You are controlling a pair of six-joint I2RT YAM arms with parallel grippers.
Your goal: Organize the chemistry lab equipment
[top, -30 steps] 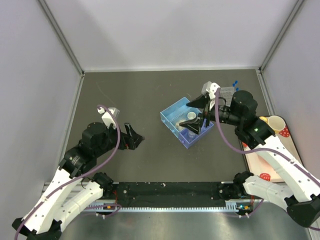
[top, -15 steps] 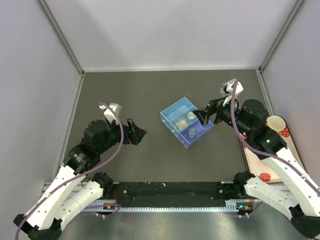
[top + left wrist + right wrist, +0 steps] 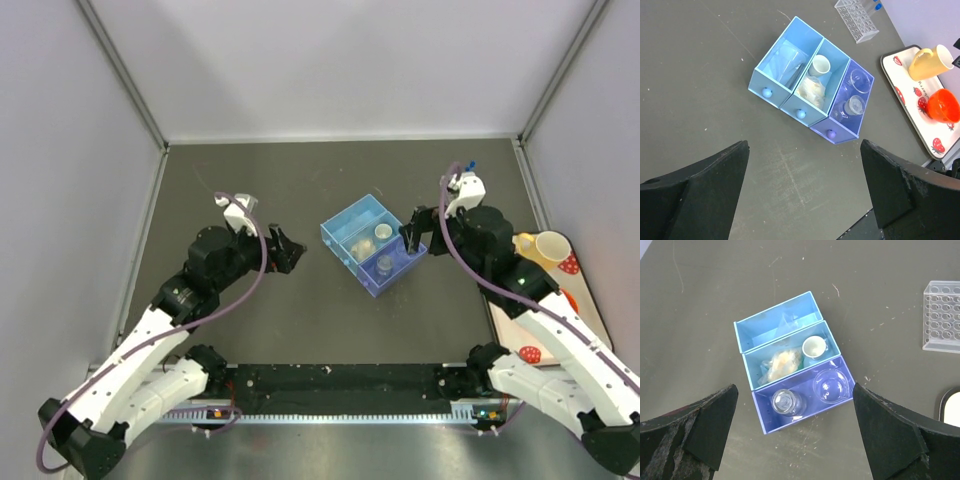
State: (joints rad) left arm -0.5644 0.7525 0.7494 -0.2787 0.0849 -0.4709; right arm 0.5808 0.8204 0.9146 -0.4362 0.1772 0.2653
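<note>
Two robot arms hover either side of a blue three-compartment box (image 3: 374, 245) on a dark worktop (image 3: 250, 180) (small glassware (image 3: 830, 385) inside); left fingers (image 3: 700, 195) and right fingers (image 3: 895, 435) spread wide, empty.

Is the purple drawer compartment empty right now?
No, in the right wrist view the purple compartment holds a round clear dish and a small clear beaker.

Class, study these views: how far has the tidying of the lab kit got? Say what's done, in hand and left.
Done: the dish, beaker and small cup sit in the organizer's compartments. In hand: nothing; the left gripper and right gripper are both open and empty. Left: the rack stands on the table outside the organizer, so it probably needs tidying next.
</note>
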